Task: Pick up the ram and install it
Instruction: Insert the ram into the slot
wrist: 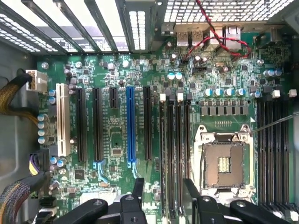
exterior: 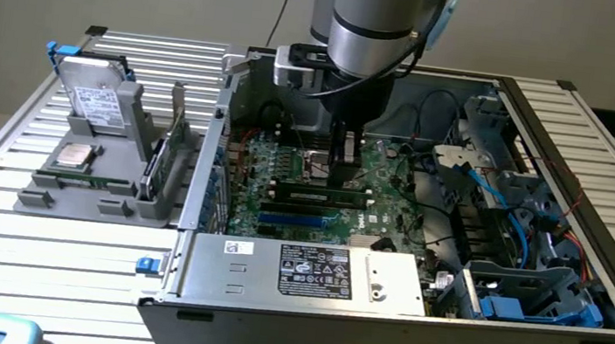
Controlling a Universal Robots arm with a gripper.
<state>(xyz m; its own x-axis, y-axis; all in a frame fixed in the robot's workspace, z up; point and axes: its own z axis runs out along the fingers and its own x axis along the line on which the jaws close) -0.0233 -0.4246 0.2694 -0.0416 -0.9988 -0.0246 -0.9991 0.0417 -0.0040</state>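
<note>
The ram (exterior: 322, 197) is a long dark stick with a pale label. It stands on edge in a slot of the green motherboard (exterior: 401, 179) inside the open computer case. My gripper (exterior: 341, 169) hangs straight over it, just above its top edge, open and holding nothing. In the wrist view my gripper (wrist: 163, 184) shows its two black fingers (wrist: 138, 186) spread apart over the row of black memory slots (wrist: 174, 149). From there I cannot tell the ram's top edge from the slots.
A silver power supply (exterior: 308, 271) fills the case's front. Blue cables (exterior: 503, 209) and drive bays crowd the exterior view's right. A grey tray (exterior: 40, 196) outside the case holds a hard drive (exterior: 94, 97), a chip (exterior: 74, 155) and a green card (exterior: 176, 149). The processor socket (wrist: 224, 161) lies beside the slots.
</note>
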